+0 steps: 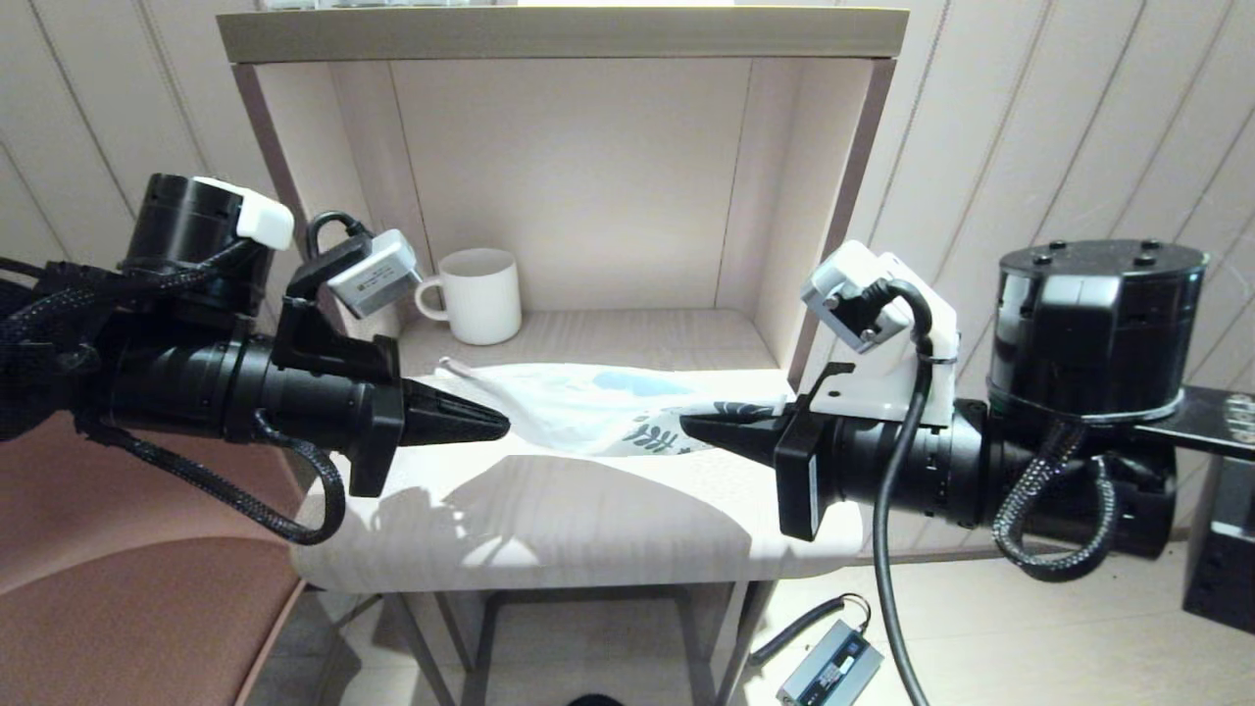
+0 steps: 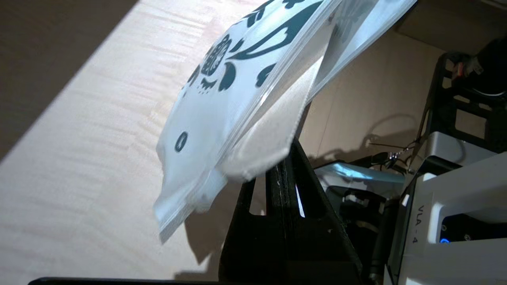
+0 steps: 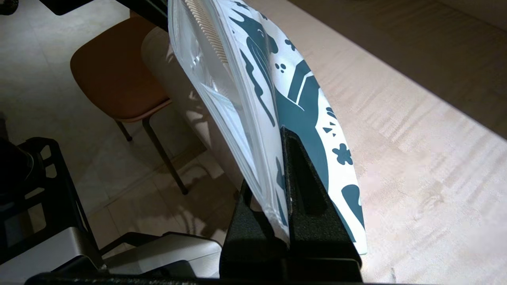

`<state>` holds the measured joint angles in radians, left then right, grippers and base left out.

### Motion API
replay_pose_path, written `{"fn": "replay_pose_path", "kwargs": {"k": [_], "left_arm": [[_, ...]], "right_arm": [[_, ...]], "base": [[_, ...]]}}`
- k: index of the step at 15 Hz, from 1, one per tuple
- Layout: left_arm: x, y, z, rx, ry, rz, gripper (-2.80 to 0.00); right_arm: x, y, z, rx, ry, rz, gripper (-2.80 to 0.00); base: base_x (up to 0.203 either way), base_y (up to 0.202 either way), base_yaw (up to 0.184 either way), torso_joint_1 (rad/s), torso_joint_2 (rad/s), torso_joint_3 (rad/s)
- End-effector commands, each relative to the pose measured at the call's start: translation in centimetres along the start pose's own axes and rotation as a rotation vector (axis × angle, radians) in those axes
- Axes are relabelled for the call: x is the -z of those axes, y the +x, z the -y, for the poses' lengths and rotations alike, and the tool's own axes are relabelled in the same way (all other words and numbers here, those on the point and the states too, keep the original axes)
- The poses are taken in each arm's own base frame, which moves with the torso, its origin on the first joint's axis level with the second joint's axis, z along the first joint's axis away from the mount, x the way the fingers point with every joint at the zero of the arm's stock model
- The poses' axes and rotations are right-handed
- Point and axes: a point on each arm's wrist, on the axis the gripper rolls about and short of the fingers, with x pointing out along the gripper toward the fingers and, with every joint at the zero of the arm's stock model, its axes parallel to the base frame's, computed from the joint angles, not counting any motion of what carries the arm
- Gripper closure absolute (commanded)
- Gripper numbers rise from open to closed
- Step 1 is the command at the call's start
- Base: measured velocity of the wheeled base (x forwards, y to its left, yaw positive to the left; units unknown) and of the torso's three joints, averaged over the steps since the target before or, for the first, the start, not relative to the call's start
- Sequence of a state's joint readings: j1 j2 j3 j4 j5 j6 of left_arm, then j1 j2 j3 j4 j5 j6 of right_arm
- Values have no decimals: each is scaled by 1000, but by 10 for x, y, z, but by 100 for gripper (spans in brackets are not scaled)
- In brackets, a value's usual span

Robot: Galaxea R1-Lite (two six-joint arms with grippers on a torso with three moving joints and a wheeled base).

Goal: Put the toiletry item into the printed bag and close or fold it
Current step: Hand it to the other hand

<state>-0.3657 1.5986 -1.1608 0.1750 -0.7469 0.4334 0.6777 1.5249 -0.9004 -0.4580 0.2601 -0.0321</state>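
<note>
The printed bag [image 1: 588, 412] hangs stretched between my two grippers above the pale shelf top [image 1: 549, 529]; it is white with dark blue leaf prints at its right end. My left gripper [image 1: 505, 424] is shut, pinching the bag's plain end [image 2: 253, 130] at its tips [image 2: 284, 158]. On the bag's printed end [image 3: 301, 118] my right gripper [image 1: 683, 424] is shut [image 3: 282, 138], one layer between its fingers and the printed layer outside them. Comb teeth [image 3: 208, 33] show through the bag's clear side in the right wrist view. A thin white tip [image 1: 449, 367] pokes out at the bag's far left corner.
A white mug [image 1: 477, 294] stands at the back left of the open shelf niche, whose side walls [image 1: 833, 226] rise behind the grippers. A brown chair [image 1: 118, 588] is at the left. A small grey device [image 1: 828, 667] lies on the floor.
</note>
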Motion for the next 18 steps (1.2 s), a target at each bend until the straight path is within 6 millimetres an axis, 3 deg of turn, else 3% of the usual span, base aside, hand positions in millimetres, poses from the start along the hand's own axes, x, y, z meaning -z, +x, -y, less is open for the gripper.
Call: {"fn": "replay_pose_path", "kwargs": {"k": [1,4,7,9,13,14,18], "left_arm": [[5,18,-6,38,-10,-19,0],[8,25,-11,61,-9,-7,0],[7,18,-7,64,1,14,0],[6,-1,-6,17,-12,31,0],[24,-43,-10,-87,-72,58,0],[25,-46,-10,-66,-75,76,-280],[28,-39,-22,-65,-62,85,-280]], "right_arm": [[0,1,1,-15,1,-1,0],[1,1,4,-26,7,-11,0],[1,0,6,-35,8,-10,0],[-2,-5,12,-15,13,2,0],[-10,-16,8,-41,88,-30,0],[-11,-17,8,-50,91,-35,0],[-15,-18,7,-54,98,-26,0]], "base": [[0,0,0,0,0,0],[0,0,0,0,0,0],[0,0,0,0,0,0],[0,0,0,0,0,0],[0,0,0,0,0,0],[0,0,0,0,0,0],[0,0,0,0,0,0]]}}
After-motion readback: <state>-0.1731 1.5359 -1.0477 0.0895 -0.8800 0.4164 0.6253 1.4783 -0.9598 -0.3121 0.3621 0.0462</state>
